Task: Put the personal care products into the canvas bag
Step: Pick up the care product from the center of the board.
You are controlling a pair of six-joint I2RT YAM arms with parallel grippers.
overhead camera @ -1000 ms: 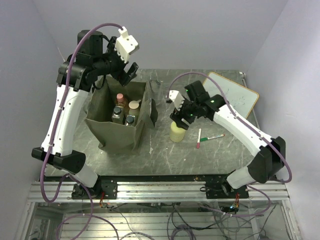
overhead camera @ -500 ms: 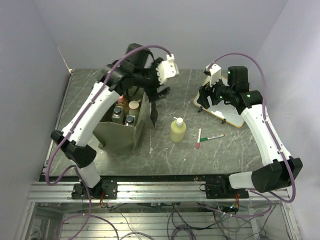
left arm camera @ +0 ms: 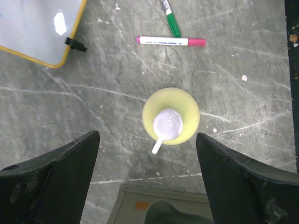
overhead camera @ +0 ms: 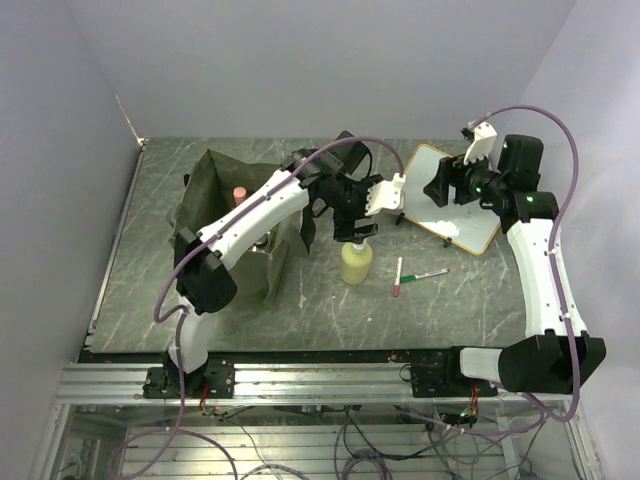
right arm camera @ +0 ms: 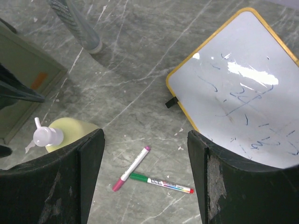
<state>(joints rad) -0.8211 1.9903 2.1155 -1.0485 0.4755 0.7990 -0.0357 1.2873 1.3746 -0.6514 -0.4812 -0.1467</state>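
My left hand gapes open above the yellow pump bottle; my right hand is open too. Whiteboard scribbles unreadable, its edge cut off.

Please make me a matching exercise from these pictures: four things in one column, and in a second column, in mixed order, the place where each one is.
Things
1. pale yellow pump bottle
2. whiteboard
3. canvas bag
4. pink-ended marker

Places
A. lying flat beside the green marker
B. standing on the table under the open left gripper
C. at the far right of the table
D. on the left part of the table, with a bottle cap showing inside

Pairs: 1-B, 2-C, 3-D, 4-A
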